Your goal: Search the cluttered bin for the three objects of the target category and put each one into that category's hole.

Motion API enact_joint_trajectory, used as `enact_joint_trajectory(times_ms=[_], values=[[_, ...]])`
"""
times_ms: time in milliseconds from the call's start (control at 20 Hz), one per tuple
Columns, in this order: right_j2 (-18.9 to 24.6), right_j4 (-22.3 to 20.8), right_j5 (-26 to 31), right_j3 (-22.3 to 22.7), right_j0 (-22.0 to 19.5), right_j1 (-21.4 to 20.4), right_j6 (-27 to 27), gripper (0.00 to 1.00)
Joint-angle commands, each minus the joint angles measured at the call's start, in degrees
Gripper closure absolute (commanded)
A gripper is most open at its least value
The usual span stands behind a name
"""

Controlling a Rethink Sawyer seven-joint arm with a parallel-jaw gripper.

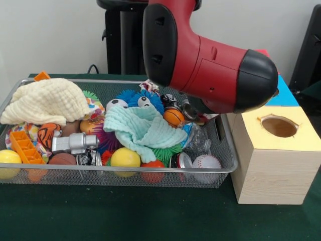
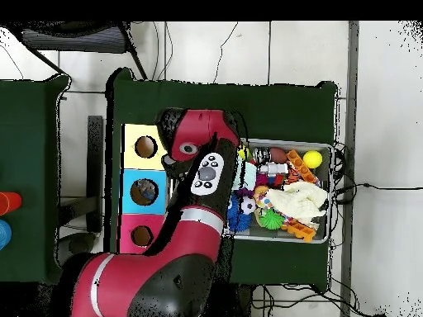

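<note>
A wire mesh bin [image 1: 150,178] holds a heap of toys. Near its front lie a yellow ball [image 1: 125,157] and a baseball [image 1: 206,162]. Further back sit a small basketball [image 1: 173,116] and a soccer ball [image 1: 116,104]. A mint cloth [image 1: 143,128] drapes over the middle, and a cream cloth [image 1: 47,100] covers the left end. The red and black arm [image 1: 210,65] hangs over the bin's back right corner. The gripper [image 1: 196,109] is mostly hidden under it, low among the toys there. Beside the bin stands a wooden box with a yellow top and a hole [image 1: 279,126].
Also in the bin are a grey metal toy [image 1: 75,143], an orange plastic block [image 1: 26,147], a striped orange ball [image 1: 48,132] and a blue fuzzy toy with eyes [image 1: 143,100]. From overhead, yellow [image 2: 145,147], blue [image 2: 144,191] and pink [image 2: 142,235] hole boxes line the bin's side.
</note>
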Motion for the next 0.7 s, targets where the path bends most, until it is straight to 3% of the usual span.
enact_joint_trajectory(times_ms=[50,400,700], values=[[7.35,4.6,-20.46,8.82,-1.64,-3.54,10.0,0.0],[8.93,8.3,-30.95,15.53,-1.54,-7.64,9.42,0.0],[7.57,8.34,-33.79,18.02,-0.29,-8.54,8.76,0.0]])
